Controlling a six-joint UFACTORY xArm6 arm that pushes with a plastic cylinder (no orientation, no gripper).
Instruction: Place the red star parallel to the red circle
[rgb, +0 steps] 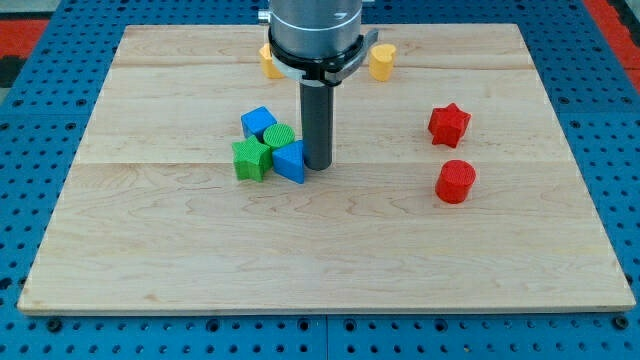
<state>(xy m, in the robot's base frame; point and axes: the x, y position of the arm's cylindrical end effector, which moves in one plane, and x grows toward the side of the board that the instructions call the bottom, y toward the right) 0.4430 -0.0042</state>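
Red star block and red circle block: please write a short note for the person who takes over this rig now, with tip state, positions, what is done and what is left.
My tip is down on the wooden board, right beside the blue triangular block in the centre cluster, with the green star block, the green round block and the blue cube block.
The red star block lies at the view's right, just above the red circle block, a small gap between them.
Two yellow blocks sit at the view's top, partly hidden by the arm.
Done: nothing visible; the tip is far from the star.
Left: reach the red star and push it level with the red circle.
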